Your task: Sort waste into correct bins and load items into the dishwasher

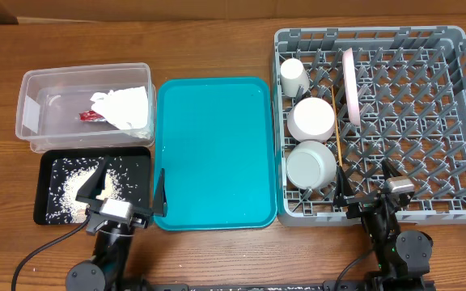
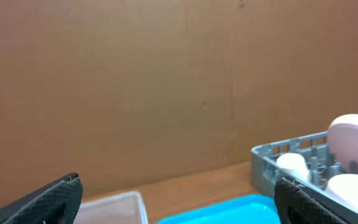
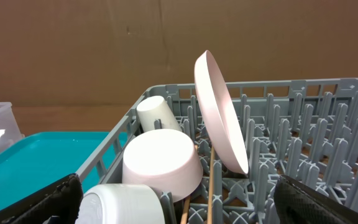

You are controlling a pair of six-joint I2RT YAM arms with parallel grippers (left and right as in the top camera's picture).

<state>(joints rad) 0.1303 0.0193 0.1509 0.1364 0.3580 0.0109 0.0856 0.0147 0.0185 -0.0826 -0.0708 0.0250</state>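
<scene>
The left pincer (image 1: 128, 187) and right pincer (image 1: 368, 184) both gape wide, empty. The chopsticks (image 1: 339, 149) lie in the dish rack (image 1: 370, 34) just ahead of the right pincer, pointing lengthwise away from it.

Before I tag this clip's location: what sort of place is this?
Likely a staged lab tabletop, not a kitchen: wooden table, plain brown backboard, square grey plastic dish rack and clear rectangular plastic tub.
</scene>
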